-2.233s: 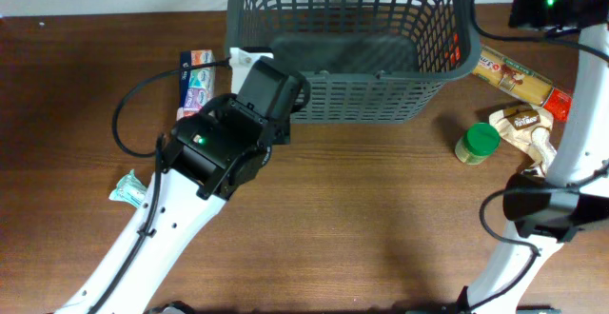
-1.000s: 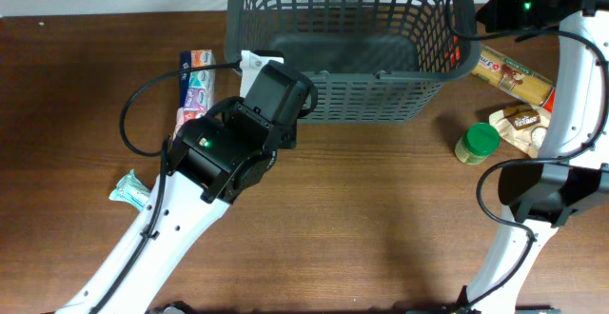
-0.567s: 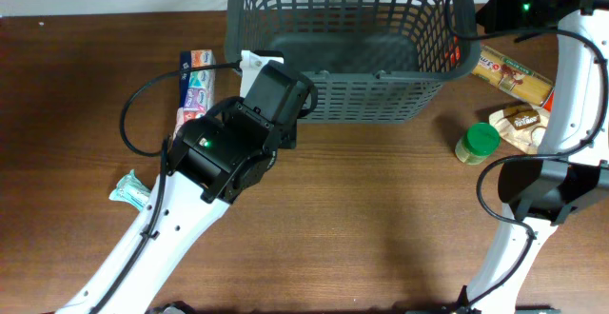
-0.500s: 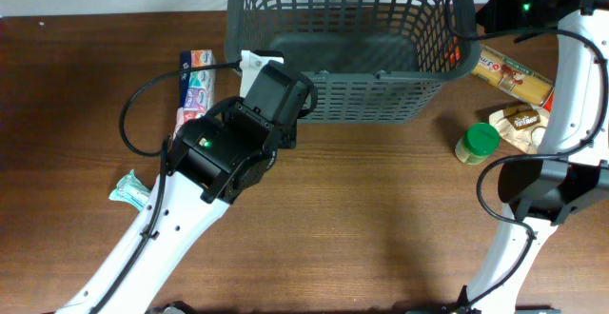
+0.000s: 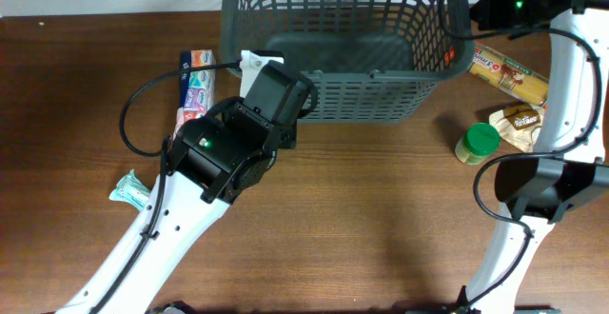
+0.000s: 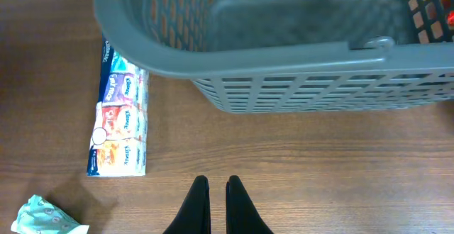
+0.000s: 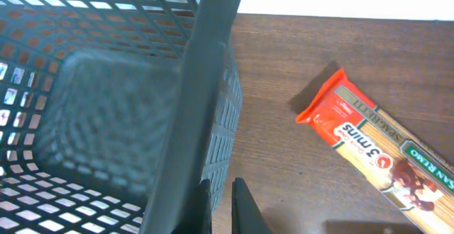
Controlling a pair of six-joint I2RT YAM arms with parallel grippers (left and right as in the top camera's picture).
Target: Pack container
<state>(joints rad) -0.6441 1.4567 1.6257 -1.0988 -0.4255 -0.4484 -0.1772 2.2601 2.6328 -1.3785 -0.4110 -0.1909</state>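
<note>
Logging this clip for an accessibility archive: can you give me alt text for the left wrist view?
The left gripper, shut, points toward the large grey lattice container across the top. On the wooden table, a tissue multipack lies left of it and a crumpled green packet bottom left.

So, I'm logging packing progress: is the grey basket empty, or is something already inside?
Empty: the basket shows a bare solid bottom from overhead.

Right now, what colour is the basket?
The basket is dark grey, clearest in the left wrist view.
</note>
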